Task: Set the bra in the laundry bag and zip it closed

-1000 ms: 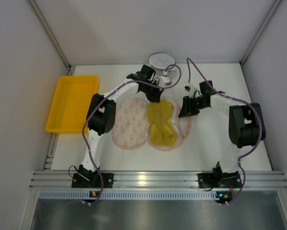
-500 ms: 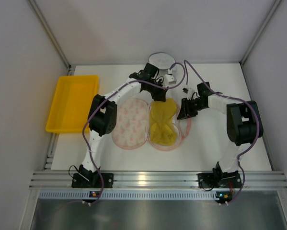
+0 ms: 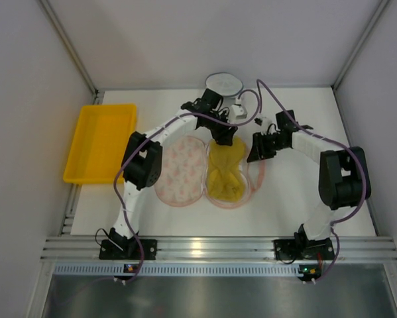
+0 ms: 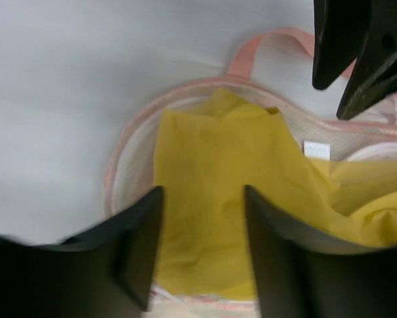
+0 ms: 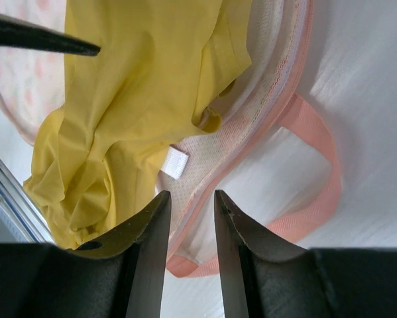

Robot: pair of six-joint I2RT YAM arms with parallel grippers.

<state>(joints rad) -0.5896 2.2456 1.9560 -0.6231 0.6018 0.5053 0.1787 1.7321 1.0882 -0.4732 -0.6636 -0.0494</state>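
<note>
The laundry bag [image 3: 179, 171] lies open on the table, a cream printed pouch in two halves with pink edging. The mustard-yellow bra [image 3: 226, 171] lies crumpled in its right half. My left gripper [image 3: 223, 134] hangs over the far end of that half, open, with the bra [image 4: 218, 159] showing in the gap between its fingers [image 4: 142, 252]. My right gripper [image 3: 256, 151] is at the bag's right edge. In the right wrist view, the right gripper [image 5: 191, 195] is partly open and straddles the pink rim [image 5: 251, 146], with the bra [image 5: 132, 99] to its left.
A rigid yellow tray [image 3: 100, 142] sits at the table's left edge. A clear round bowl [image 3: 223, 83] stands at the back, just behind the left gripper. The bag's pink strap loop [image 5: 317, 179] lies on the table to the right of the rim.
My left gripper has opened and let go of the bra, which now rests in the bag's right half. The right gripper has barely shifted.
</note>
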